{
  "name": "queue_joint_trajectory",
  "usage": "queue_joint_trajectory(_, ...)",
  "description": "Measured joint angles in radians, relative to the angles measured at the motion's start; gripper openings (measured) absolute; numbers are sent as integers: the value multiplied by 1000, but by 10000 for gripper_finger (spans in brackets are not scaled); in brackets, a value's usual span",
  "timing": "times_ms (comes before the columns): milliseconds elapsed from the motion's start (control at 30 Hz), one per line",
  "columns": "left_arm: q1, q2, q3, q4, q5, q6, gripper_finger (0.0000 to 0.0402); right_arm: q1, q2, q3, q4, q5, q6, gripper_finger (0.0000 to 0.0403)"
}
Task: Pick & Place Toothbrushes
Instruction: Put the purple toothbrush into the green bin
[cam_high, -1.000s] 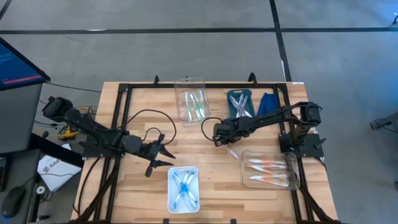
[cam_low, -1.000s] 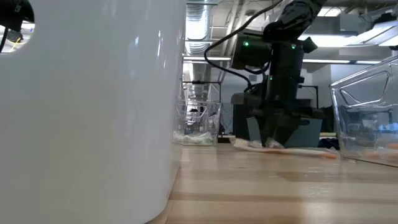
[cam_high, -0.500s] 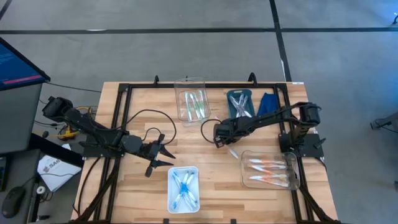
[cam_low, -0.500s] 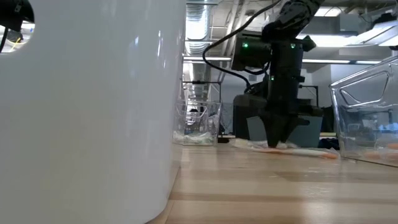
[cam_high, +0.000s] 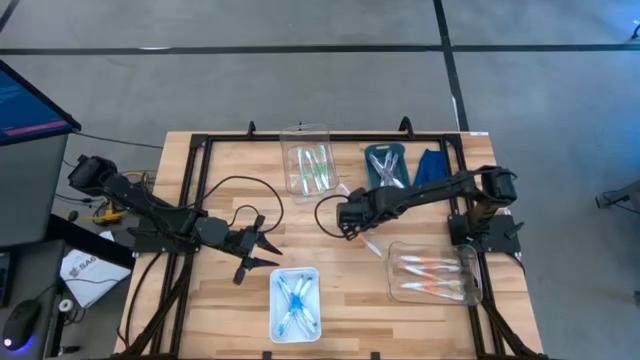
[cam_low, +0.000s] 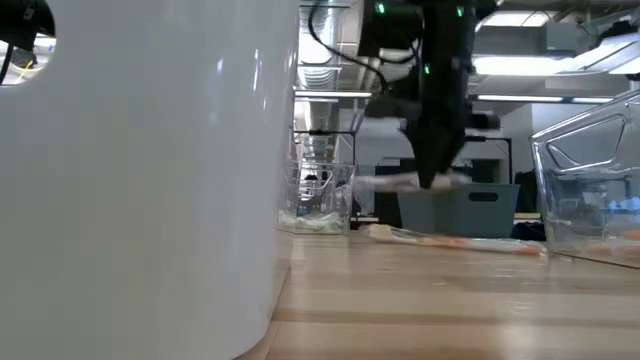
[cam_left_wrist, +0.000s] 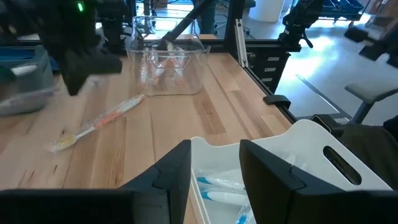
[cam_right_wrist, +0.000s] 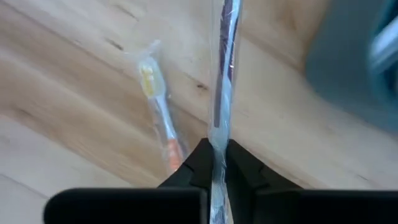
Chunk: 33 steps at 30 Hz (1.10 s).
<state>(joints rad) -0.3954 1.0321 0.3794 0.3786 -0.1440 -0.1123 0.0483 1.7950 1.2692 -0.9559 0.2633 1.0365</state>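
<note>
Seen from above, right gripper (cam_high: 346, 218) at the table's middle, beside the grey bin (cam_high: 385, 166) and above the bare wood, fingers pinched on a wrapped toothbrush. Orange toothbrush (cam_high: 371, 243) flat on the wood just beside it, toward the clear bin (cam_high: 432, 270) that holds more orange ones. Green toothbrushes in another clear bin (cam_high: 308, 160) at the far edge, blue ones in the white bin (cam_high: 295, 303) at the near edge. Folded blue cloth (cam_high: 432, 163) beside the grey bin. Left gripper (cam_high: 262, 246) parked near the white bin, fingers partly open, holding nothing.

From table height: right gripper (cam_low: 436, 175) raised clear of the wood, wrapped toothbrush (cam_low: 392, 183) crosswise in its tips, grey bin (cam_low: 460, 208) behind. Orange toothbrush (cam_low: 455, 239) lying on the table below.

From the left wrist: part-open fingers (cam_left_wrist: 175, 174) over the white bin (cam_left_wrist: 311, 155) with blue toothbrushes (cam_left_wrist: 219, 188) inside; orange toothbrush (cam_left_wrist: 96, 124) loose on the wood; clear bin (cam_left_wrist: 168, 68) farther off.

From the right wrist: fingers (cam_right_wrist: 198, 163) clamped on a clear-wrapped, dark-handled toothbrush (cam_right_wrist: 222, 87) running straight out from the tips; orange toothbrush (cam_right_wrist: 160, 112) on the wood below, apart from it.
</note>
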Motion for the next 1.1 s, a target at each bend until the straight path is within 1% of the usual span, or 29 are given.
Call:
queue_joint_trajectory(333, 0, 0, 0, 0, 0, 0, 131, 18, -1, 283, -355, 139, -52, 15)
queue_joint_trajectory(467, 0, 0, 0, 0, 0, 0, 131, 17, -3, 360, -511, 189, -44, 15)
queue_joint_trajectory(567, 0, 0, 0, -1, 0, 0, 131, 2, -3, 383, -618, 227, -44, 15)
queue_joint_trajectory(667, 0, 0, 0, -1, 0, 0, 131, -28, -23, 361, -607, 233, -101, 15)
queue_joint_trajectory(767, 0, 13, 0, -3, 0, -1, 131, -67, -61, 327, -617, 238, -125, 15)
queue_joint_trajectory(867, -3, 31, 1, 6, 2, -4, 131, -113, -123, 236, -592, 237, -152, 15)
queue_joint_trajectory(967, -3, 47, 0, 6, 2, -5, 131, -164, -229, 125, -533, 240, -210, 15)
queue_joint_trajectory(1033, 1, 56, 1, 9, 2, -5, 131, -196, -292, 40, -432, 237, -240, 15)
queue_joint_trajectory(1100, 2, 66, 0, 24, 2, -2, 131, -232, -362, -46, -341, 207, -268, 15)
